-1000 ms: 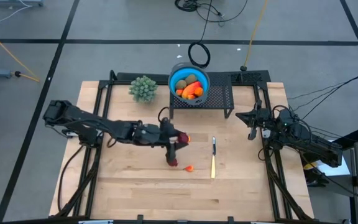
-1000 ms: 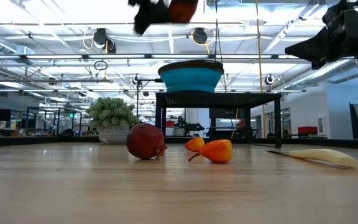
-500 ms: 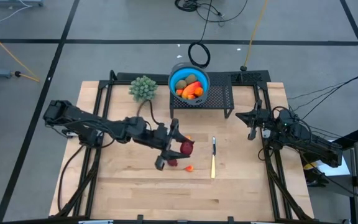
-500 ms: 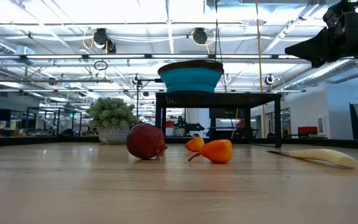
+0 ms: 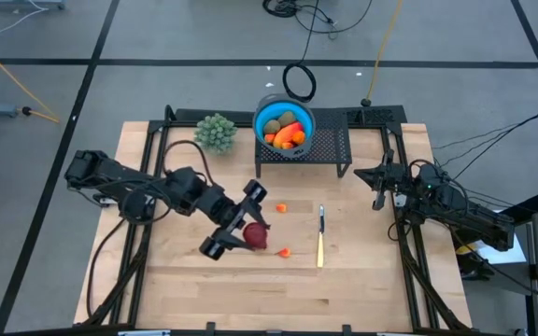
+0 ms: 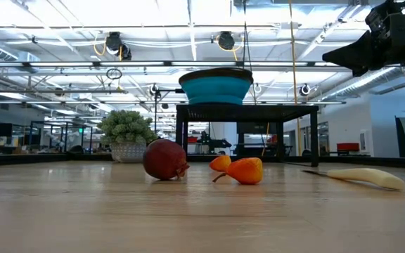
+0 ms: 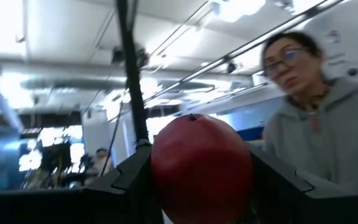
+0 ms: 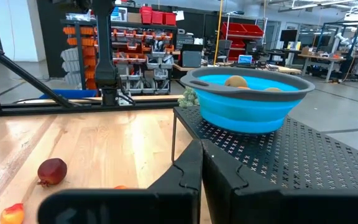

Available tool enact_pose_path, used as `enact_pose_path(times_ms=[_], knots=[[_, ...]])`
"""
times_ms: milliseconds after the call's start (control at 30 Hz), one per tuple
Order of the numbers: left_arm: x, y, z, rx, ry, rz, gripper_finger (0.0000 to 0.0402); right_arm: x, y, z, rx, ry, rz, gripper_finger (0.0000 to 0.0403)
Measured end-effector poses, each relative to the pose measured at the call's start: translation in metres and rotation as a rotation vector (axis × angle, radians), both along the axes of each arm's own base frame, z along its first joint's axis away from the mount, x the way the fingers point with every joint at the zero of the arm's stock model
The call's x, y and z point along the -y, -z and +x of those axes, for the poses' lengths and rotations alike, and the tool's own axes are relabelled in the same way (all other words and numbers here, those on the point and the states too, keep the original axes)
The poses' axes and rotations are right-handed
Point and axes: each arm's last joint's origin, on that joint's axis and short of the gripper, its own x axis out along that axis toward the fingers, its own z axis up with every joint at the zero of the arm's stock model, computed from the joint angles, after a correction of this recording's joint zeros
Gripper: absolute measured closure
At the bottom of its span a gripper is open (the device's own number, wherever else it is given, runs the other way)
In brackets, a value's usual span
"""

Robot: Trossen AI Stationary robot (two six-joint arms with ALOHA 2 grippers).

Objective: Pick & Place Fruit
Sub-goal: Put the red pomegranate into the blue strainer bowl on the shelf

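Left gripper (image 5: pixel 234 227) is clamped on one dark red fruit (image 5: pixel 255 234); one more dark red fruit (image 6: pixel 165 159) and two small orange fruits (image 5: pixel 282 207) are seen nearby, right gripper (image 5: pixel 378 194) closed

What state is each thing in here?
Left fingers: shut on a dark red fruit, off the table.
Right fingers: shut, empty, beside the rack.
Bowl: on the rack, fruit inside.
Second dark red fruit: lying on the table.
Two orange fruits: lying on the table.
Knife: lying flat on the table.
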Motion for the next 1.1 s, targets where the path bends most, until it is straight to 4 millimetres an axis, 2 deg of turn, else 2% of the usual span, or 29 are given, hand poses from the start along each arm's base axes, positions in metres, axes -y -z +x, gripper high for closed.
enact_pose_path(times_ms=[167,433,733,967,1100], knots=[[0.001,-0.001,-0.002,0.026,0.036,0.024,0.0192,0.0,0.0,0.0,0.0,0.0,0.0,0.0403],[0.0,-0.002,-0.001,0.016,0.001,-0.013,0.0192,0.0,0.0,0.0,0.0,0.0,0.0,0.0403],[-0.017,-0.004,0.005,-0.135,-0.189,-0.422,0.0192,0.0,0.0,0.0,0.0,0.0,0.0,0.0403],[-0.037,-0.005,0.008,-0.232,-0.202,-0.846,0.0192,0.0,0.0,0.0,0.0,0.0,0.0,0.0403],[-0.043,-0.004,0.008,-0.256,-0.164,-1.002,0.0192,0.0,0.0,0.0,0.0,0.0,0.0,0.0403]])
